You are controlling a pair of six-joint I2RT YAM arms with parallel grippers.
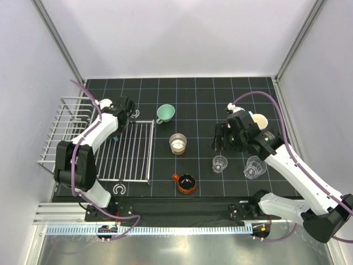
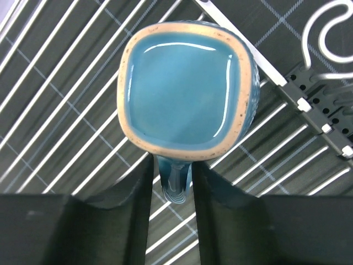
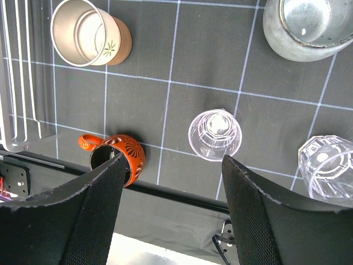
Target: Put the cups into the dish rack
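Note:
A blue cup [image 2: 185, 88] stands upside down on the flat slatted part of the dish rack [image 2: 49, 149], its base facing the left wrist camera. My left gripper [image 2: 172, 190] is opening around its handle; in the top view the left gripper [image 1: 120, 130] is at the far edge of the rack [image 1: 135, 157]. My right gripper [image 3: 172, 165] is open and empty above the mat, between the orange cup [image 3: 116, 157] and a clear cup [image 3: 215, 134]. The right gripper [image 1: 219, 138] is above and left of that clear cup [image 1: 220, 163].
On the mat stand a mint green cup [image 1: 165, 113], a steel cup [image 1: 177, 143], the orange cup [image 1: 186, 183] and a second clear cup [image 1: 255, 167]. A grey cup [image 3: 306, 27] sits by the right arm. The raised basket [image 1: 58, 132] is at far left.

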